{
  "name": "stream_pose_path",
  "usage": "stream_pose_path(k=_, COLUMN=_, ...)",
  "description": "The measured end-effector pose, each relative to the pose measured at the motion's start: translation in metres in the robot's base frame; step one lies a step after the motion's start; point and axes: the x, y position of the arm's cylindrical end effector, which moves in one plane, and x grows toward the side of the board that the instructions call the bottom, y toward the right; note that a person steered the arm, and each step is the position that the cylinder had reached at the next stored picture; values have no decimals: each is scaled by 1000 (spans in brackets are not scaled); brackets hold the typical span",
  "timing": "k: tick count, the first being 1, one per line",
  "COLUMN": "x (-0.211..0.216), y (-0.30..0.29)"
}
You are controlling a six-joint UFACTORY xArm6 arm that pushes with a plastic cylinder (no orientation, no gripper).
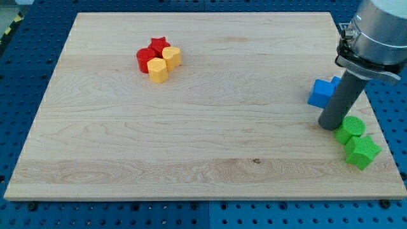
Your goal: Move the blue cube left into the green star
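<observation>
The board is pale, light-tan wood with fine horizontal grain streaks and one small dark knot low in the middle of the frame. Around it runs a saturated blue surface dotted with a regular grid of dark holes.

In the upper left-centre sit a red star, a red cylinder and two yellow blocks, warm and bright.

At the right, the blue cube is a vivid mid-blue. Lower right, a green cylinder and the green star are bright lime green.

The rod is dark grey, and the arm housing above it is lighter silver-grey with a black band.
</observation>
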Motion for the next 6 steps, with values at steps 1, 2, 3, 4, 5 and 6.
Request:
stream_pose_path(k=1, x=0, y=5)
stream_pose_path(k=2, x=2, y=10)
stream_pose_path(k=3, x=3, y=11)
stream_pose_path(k=4, x=2, y=11)
stream_pose_path(k=5, x=-2, y=11)
stream_pose_path(k=6, x=-9, y=11)
